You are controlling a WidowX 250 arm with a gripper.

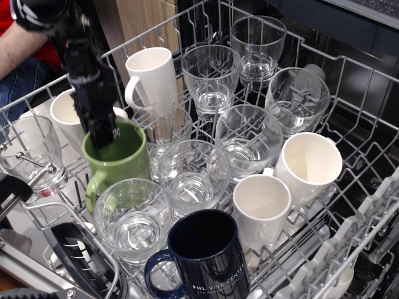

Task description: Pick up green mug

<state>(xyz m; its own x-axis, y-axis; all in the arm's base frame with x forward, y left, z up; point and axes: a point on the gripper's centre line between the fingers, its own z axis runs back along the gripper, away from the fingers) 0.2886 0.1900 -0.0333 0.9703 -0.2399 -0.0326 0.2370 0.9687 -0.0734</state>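
Tool (105, 134) is clamped on the rim of the green mug (118, 165), 1 finger reaching inside it. Mug is held upright above the dishwasher rack (349, 205), at the left side, handle facing front-left, just behind a clear glass (133, 219) and beside another glass (194, 176).

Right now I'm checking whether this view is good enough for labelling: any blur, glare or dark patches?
In observation.image, the green mug and the fingers gripping its rim are blurred by motion; the glasses carry small bright reflections; the upper right corner behind the rack is dark.
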